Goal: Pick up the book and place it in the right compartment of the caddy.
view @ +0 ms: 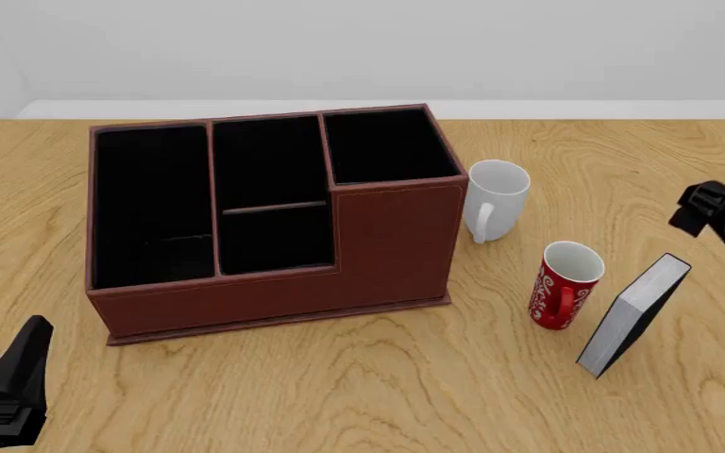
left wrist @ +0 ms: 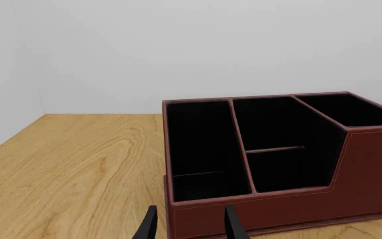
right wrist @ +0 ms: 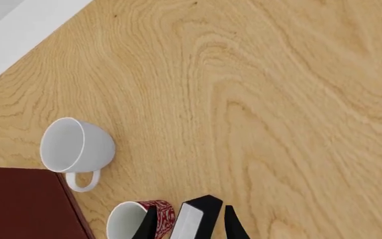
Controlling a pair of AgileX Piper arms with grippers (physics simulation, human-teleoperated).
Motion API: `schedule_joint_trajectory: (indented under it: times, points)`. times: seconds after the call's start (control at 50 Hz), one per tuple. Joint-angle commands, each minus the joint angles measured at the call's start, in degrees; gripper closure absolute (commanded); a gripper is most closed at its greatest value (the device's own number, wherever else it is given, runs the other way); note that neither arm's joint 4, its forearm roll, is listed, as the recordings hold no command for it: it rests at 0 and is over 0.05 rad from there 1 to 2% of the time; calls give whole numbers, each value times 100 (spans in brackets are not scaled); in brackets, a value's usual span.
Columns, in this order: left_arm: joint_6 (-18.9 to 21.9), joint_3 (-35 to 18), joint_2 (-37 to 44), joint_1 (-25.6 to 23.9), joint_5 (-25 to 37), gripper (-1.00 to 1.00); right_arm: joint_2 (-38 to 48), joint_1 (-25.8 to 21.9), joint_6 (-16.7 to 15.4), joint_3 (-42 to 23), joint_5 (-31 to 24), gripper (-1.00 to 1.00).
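book (right wrist: 198, 219) upright between spread right claw (right wrist: 191, 226) fingers, contact unclear.

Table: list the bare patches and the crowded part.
Bare wood lies in front of the caddy and beyond the white mug toward the far right. Crowded: white mug, red mug and book cluster right of the caddy.

The caddy (view: 275, 226) is sitting on the table (view: 376, 387) toward the left, its stepped front facing the arms' side. Just to its right the white mug (view: 497, 200) is standing, and nearer the arms from that the red mug (view: 565, 284) is standing, the two apart. The book (view: 634, 313) is standing upright just right of the red mug. The right gripper (right wrist: 189, 224) is hanging above the book, the left gripper (left wrist: 189, 226) hovering before the caddy's front left corner
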State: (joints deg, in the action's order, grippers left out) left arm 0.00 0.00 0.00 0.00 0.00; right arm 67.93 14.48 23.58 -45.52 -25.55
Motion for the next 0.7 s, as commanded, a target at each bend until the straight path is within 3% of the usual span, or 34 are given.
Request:
schedule_joint_trajectory:
  times: [0.02, 0.7]
  points:
    - [0, 0, 0, 0, 0, -100, 82, -36, 75, 104, 136, -100]
    - [0, 0, 0, 0, 0, -100, 306, -16, 141, 426, 438, -100]
